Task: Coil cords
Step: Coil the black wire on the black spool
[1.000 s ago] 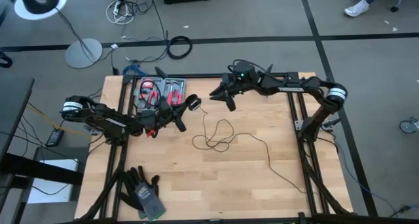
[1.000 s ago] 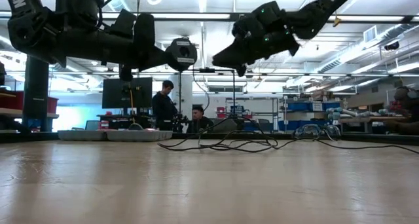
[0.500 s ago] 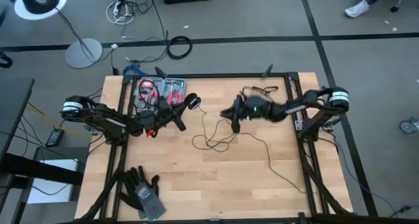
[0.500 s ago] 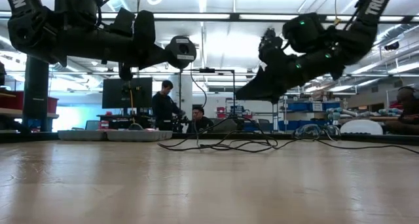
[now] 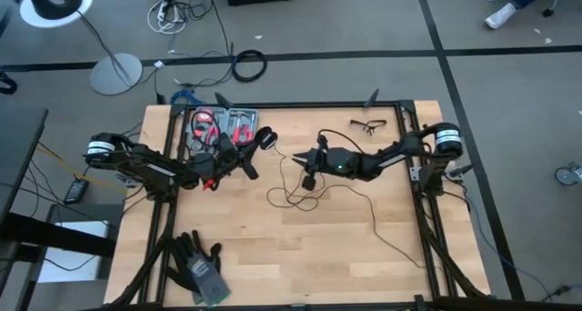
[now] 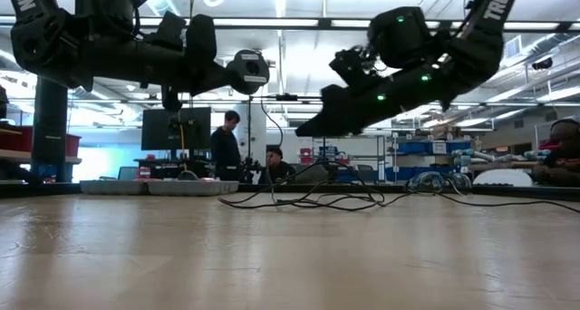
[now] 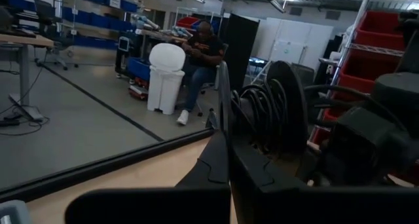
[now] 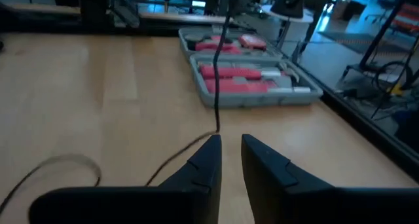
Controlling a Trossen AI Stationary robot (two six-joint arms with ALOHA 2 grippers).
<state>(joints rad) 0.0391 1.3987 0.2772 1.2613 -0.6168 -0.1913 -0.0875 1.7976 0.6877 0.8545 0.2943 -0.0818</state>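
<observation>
"SEN" on left arm.

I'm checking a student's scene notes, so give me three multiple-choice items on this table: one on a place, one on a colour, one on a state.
1. The gloves lie:
A. beside the glasses
B. in the tool tray
C. near a table corner on the left arm's side

2. The tool handles in the tool tray are:
A. red
B. yellow
C. blue

3. The puck is:
A. flat on the table
B. held in the air by the left gripper
C. in the tray

Answers:
1. C, the high view shows them by that corner.
2. A, the right wrist view shows red grips.
3. B, the low view shows it well above the tabletop.
</observation>
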